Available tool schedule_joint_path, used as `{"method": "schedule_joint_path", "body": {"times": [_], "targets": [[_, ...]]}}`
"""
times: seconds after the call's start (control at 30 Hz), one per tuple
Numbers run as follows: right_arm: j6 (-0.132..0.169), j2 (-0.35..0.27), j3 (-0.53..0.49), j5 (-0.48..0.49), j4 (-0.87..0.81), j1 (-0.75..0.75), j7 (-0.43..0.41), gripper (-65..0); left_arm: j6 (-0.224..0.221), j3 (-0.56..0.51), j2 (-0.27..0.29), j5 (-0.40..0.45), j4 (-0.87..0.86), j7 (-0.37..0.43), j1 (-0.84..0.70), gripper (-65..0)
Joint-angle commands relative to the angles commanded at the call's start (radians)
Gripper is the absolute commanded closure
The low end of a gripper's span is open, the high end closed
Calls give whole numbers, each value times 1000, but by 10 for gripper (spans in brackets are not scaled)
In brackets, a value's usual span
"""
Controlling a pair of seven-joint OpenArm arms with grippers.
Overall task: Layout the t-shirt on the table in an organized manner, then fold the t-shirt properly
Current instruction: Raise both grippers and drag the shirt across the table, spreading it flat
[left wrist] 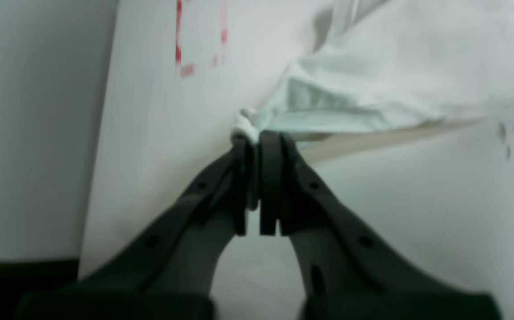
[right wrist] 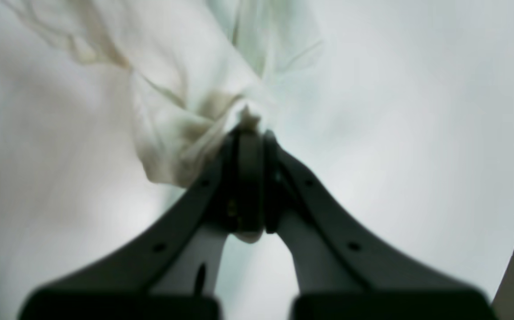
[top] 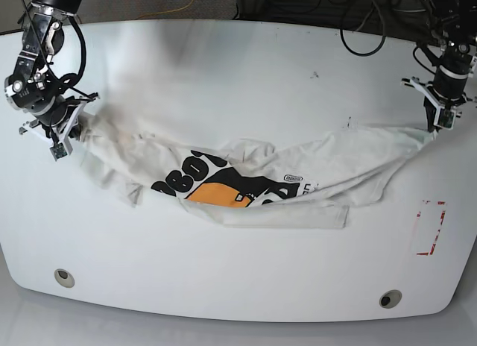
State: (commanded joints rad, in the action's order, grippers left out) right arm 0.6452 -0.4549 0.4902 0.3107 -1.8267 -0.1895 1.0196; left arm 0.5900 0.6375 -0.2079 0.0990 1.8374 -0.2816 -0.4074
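**Risk of slippage and uneven spread during layout**

Cloth is held at two opposite ends. The left tool point(left wrist: 257, 142) is closed, with only a small tuft of the t-shirt point(top: 246, 182) pinched at the very tips of its fingers point(left wrist: 271, 178). The right tool point(right wrist: 250, 133) is likewise closed on a bunched knot of fabric, as is seen in the right wrist view. In the base view the garment is stretched across the middle of the worktop point(top: 238, 70) between the two tools, sagging in a shallow arc, with the print point(top: 216, 188) partly buried in folds.

The step in hand is judged to be the layout; no fold has been made yet.

Possible faults:

- Loss of grip. The left hold is taken on very little material. If further tension is applied, the tuft is likely to be pulled free and the stretch lost.
- Trapped folds. A long flap is doubled under the lower edge and the middle is creased. If the cloth is released as it lies, these creases are expected to be carried into the fold.
- Overhang. Both tools stand near the side edges of the worktop; further outward travel could drag cloth over the edge.
- Skew. Which corners are held cannot be told from the pictures; mismatched corners would leave the garment twisted.
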Motion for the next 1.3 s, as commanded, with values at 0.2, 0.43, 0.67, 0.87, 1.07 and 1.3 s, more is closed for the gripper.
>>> {"method": "schedule_joint_path", "body": {"times": [0.2, 0.43, 0.67, 0.87, 1.07, 1.3], "targets": [[2, -2, -5, 0, 0, -68, 0, 0, 0, 15, -2, 0, 0, 0, -95, 0], [48, -3, -6, -3, 2, -141, 0, 0, 0, 17, -5, 0, 0, 0, -176, 0], [53, -41, -8, -5, 2, -196, 0, 0, 0, 25, -72, 2, -2, 0, -236, 0], [53, -78, -8, -3, 5, -222, 0, 0, 74, 106, -110, 2, -6, 0, -242, 0], [53, -120, -8, 0, 8, -255, 0, 0, 108, 173, -164, 2, -60, 0, -210, 0], [53, -123, -9, -6, 8, -265, 2, 0, 108, 187, -183, 3, -66, -81, -207, 0]]}}
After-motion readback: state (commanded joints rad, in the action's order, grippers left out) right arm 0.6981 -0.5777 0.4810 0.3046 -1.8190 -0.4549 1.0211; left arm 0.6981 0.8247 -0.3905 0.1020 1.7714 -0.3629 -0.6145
